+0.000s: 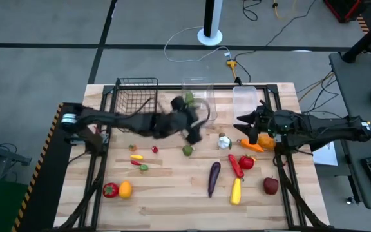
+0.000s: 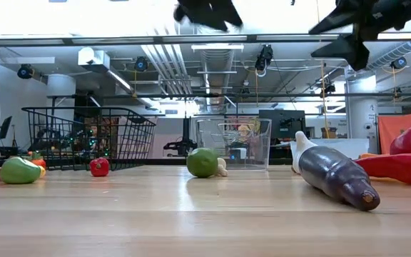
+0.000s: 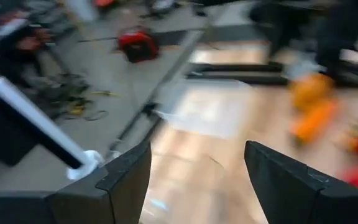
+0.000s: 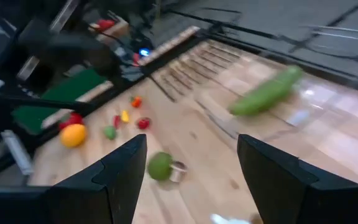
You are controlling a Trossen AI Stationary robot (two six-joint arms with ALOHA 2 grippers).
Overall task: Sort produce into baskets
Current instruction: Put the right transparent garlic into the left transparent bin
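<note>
We see the green cucumber (image 1: 189, 98) in the clear tall bin (image 1: 199, 86); the black wire basket (image 1: 136, 96) beside it looks bare. Our left gripper (image 1: 195, 127) hangs over that bin, fingers apart, empty. Right gripper (image 1: 248, 122) spread too, by the shallow bin (image 1: 245, 98). Eggplant (image 1: 214, 178), red apple (image 1: 271, 185) and garlic (image 1: 224, 142) wait on the table (image 1: 172, 200).

Pale wood table (image 1: 172, 193), black wire basket (image 1: 134, 96)

Blurred by motion in the high view: left gripper (image 1: 195, 125) over the clear bin (image 1: 198, 96). Cut off at the low view's top edge: both arms. Smeared beyond telling in the left wrist view: orange produce (image 3: 312, 109).
</note>
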